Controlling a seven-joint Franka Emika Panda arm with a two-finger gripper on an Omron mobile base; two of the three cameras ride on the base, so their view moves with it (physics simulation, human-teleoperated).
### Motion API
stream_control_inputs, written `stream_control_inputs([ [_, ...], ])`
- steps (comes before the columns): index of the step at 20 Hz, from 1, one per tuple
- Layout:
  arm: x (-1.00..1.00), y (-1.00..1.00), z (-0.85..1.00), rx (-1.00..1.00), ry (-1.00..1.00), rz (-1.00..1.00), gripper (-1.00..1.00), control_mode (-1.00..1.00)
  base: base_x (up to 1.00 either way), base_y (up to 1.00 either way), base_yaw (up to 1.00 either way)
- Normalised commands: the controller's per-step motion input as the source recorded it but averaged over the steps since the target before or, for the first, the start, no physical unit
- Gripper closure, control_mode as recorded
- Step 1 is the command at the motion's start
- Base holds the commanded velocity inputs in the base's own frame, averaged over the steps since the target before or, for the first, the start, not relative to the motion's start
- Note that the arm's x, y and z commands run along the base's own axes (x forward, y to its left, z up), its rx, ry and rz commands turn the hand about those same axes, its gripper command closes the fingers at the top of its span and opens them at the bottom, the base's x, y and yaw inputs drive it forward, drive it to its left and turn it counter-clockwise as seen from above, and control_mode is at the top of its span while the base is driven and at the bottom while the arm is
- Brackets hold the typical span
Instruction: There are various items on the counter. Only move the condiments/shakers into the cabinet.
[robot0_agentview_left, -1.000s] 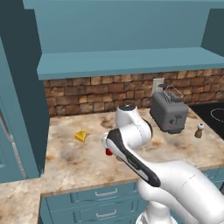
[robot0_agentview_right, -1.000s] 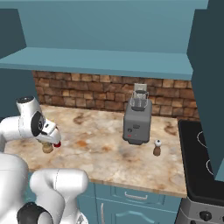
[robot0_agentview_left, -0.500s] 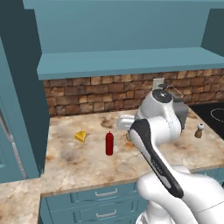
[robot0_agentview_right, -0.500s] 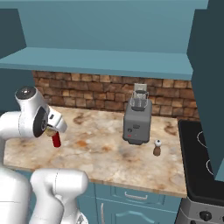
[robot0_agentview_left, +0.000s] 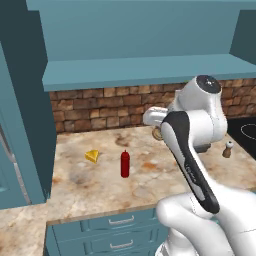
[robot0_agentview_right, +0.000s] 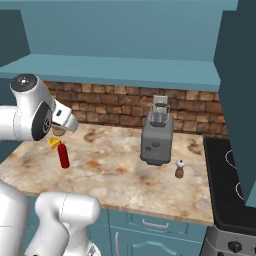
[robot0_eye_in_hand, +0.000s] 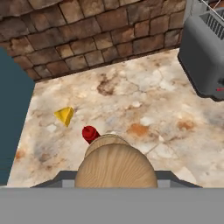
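My gripper (robot0_eye_in_hand: 116, 177) is shut on the tan wooden shaker (robot0_eye_in_hand: 114, 164), whose rounded top looms large low in the hand view. From the base, the hand (robot0_agentview_left: 154, 119) carries that shaker (robot0_agentview_left: 158, 134) above the counter (robot0_agentview_left: 100, 190), below the cabinet shelf (robot0_agentview_left: 150, 67). Under and left of the hand, the slim red squeeze bottle (robot0_agentview_left: 125, 164) (robot0_agentview_right: 63, 155) (robot0_eye_in_hand: 90, 133) stands upright. A small dark-brown, white-topped shaker (robot0_agentview_left: 228, 149) (robot0_agentview_right: 179, 169) stands at the right, in front of the toaster.
A yellow cheese wedge (robot0_agentview_left: 92, 156) (robot0_eye_in_hand: 65, 115) lies left of the red bottle. The grey toaster (robot0_agentview_right: 156, 137) (robot0_eye_in_hand: 205, 52) stands against the brick wall. A black stove (robot0_agentview_right: 235, 190) borders the counter on the right, and a tall teal panel (robot0_agentview_left: 25, 125) closes the left.
The arm has swung up and to the right with the wooden shaker in the gripper, away from the red bottle, which now stands in plain sight on the counter.
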Motion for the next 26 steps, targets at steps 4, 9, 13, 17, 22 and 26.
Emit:
stream_control_inputs([
  [4,-0.09,-0.07,1.0,0.0,-0.04,0.0,1.0,-1.0,0.0,0.0,0.0],
  [9,-0.17,-0.1,0.98,-0.02,-0.32,0.0,1.0,-1.0,0.0,0.0,0.0],
  [13,-0.02,-0.16,0.77,-0.05,-0.28,0.0,1.0,-1.0,0.0,0.0,0.0],
  [17,0.14,-0.56,0.24,-0.09,-0.07,0.0,1.0,-1.0,0.0,0.0,0.0],
  [22,0.29,-0.66,0.0,-0.08,0.0,0.0,1.0,-1.0,0.0,0.0,0.0],
  [26,0.27,-0.4,0.11,-0.02,-0.07,0.0,1.0,-1.0,0.0,0.0,0.0],
])
